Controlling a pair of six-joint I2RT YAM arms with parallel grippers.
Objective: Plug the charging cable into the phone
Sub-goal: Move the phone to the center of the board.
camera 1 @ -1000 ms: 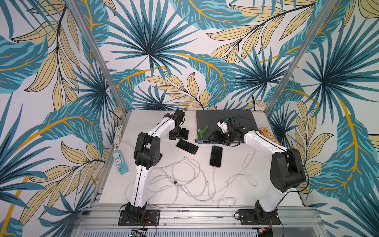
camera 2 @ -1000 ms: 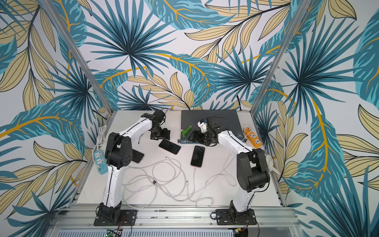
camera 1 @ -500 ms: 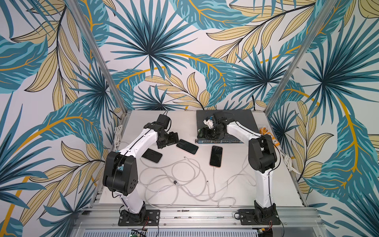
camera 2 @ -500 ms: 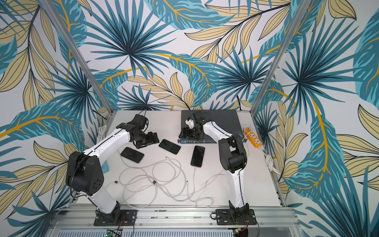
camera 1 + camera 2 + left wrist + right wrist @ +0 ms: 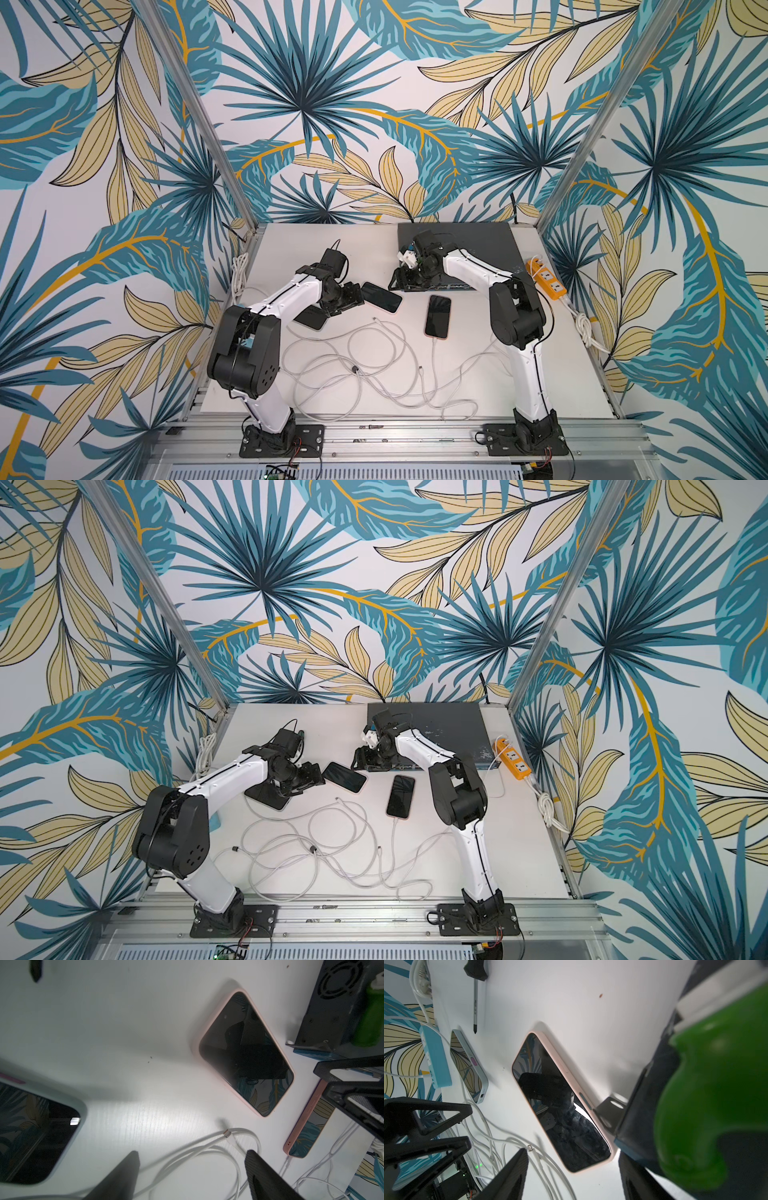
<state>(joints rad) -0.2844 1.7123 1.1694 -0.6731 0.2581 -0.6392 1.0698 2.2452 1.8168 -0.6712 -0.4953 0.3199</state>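
Left arm [image 5: 291, 293] swung back, elbow raised; tool [image 5: 354, 294] agape beside phone [image 5: 382, 297].

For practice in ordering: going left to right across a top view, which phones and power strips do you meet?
Half-hidden phone, tilted phone, plugged phone, orange strip.

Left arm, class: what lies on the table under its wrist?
A dark-screened phone in a pale blue case lies flat there. In both top views the left arm covers its far part, so only the nearer part shows.
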